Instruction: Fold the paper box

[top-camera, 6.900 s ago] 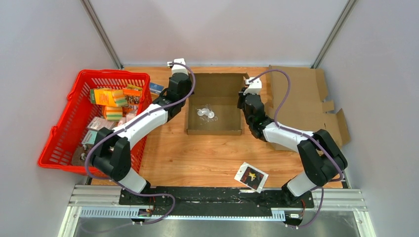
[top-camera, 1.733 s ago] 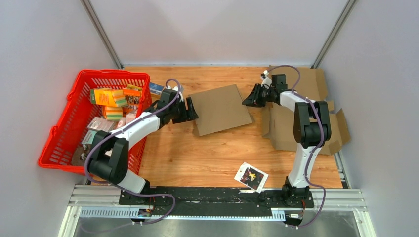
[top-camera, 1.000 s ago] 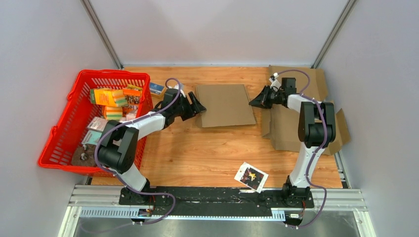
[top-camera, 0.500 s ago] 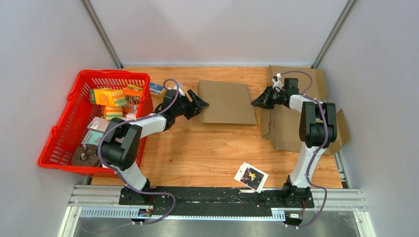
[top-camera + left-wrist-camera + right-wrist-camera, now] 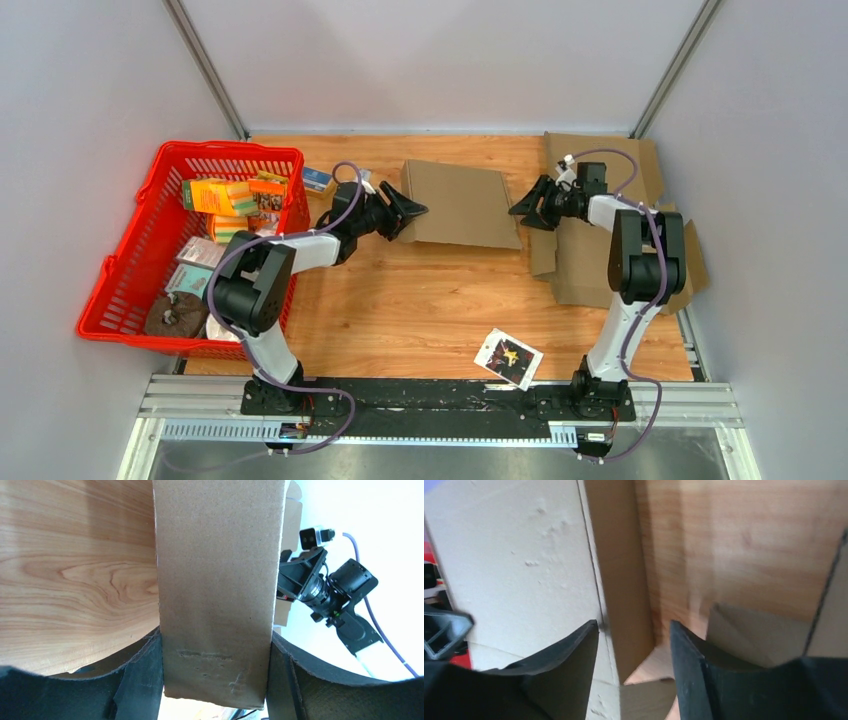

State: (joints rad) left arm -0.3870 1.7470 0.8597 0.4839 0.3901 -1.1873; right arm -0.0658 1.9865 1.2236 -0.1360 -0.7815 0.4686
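The paper box (image 5: pixel 460 203) is shut and tilted, with its left end held up off the table, near the back and about in the middle. The left gripper (image 5: pixel 410 214) is at the box's 9 o'clock side. Its two black fingers (image 5: pixel 140 680) stand wide, and the end of the box fills the gap between them and touches both. The right gripper (image 5: pixel 521 212) is at the box's 3 o'clock side. Its fingers (image 5: pixel 569 665) are apart, with a corner of the box in the gap, and I cannot tell if they touch it. The table (image 5: pixel 400 300) is light brown wood with wavy grain lines. Plain grey walls stand around it on three sides. A red plastic basket (image 5: pixel 120 290) with holes in its sides sits at the table's 9 o'clock edge, and it has orange packs and other small things in it. A small blue box (image 5: pixel 318 180) lies just beside the basket. A big flat cardboard sheet (image 5: pixel 600 265) with cut flaps lies at 3 o'clock. A little white card (image 5: pixel 510 358) with a dark picture lies at 5 o'clock. The box is brown, dull and a bit rough, with straight edges.
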